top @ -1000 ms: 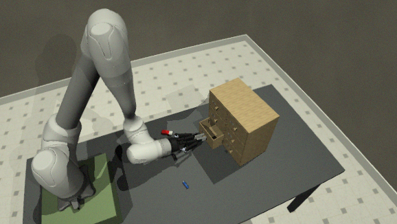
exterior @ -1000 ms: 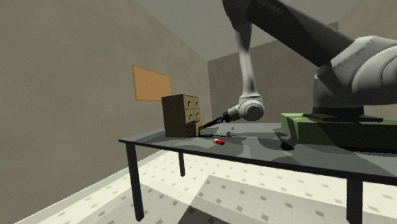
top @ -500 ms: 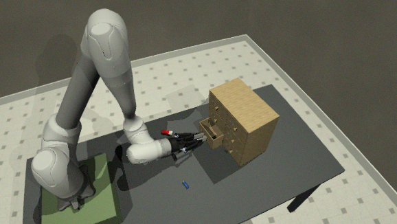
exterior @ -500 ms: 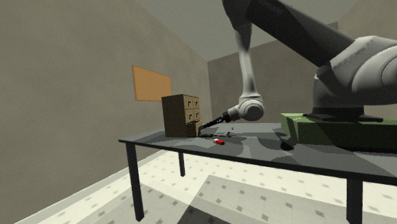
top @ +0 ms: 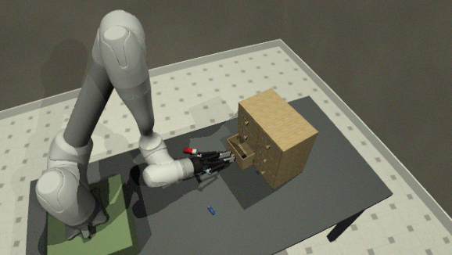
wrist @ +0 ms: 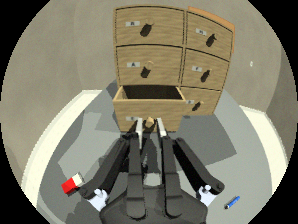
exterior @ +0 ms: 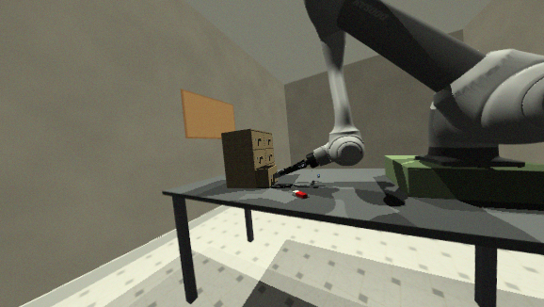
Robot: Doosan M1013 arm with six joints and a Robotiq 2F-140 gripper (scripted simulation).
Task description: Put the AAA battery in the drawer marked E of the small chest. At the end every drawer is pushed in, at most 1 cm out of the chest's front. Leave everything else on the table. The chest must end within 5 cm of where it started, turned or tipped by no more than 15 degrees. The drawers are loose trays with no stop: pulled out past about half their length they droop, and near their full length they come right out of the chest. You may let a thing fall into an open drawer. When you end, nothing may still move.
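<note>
Gently now: the claw, slightly spread around the knob, should back straight off, leaving the drawer undragged.

"Where does the top view look from?"
"High above, down across bench and chest."
"The exterior?"
"Low, off the bench's side, farther back, chest left of centre."
"And the wrist?"
"Nearest, over the fingers, facing the drawer fronts. All three share the chest."
</note>
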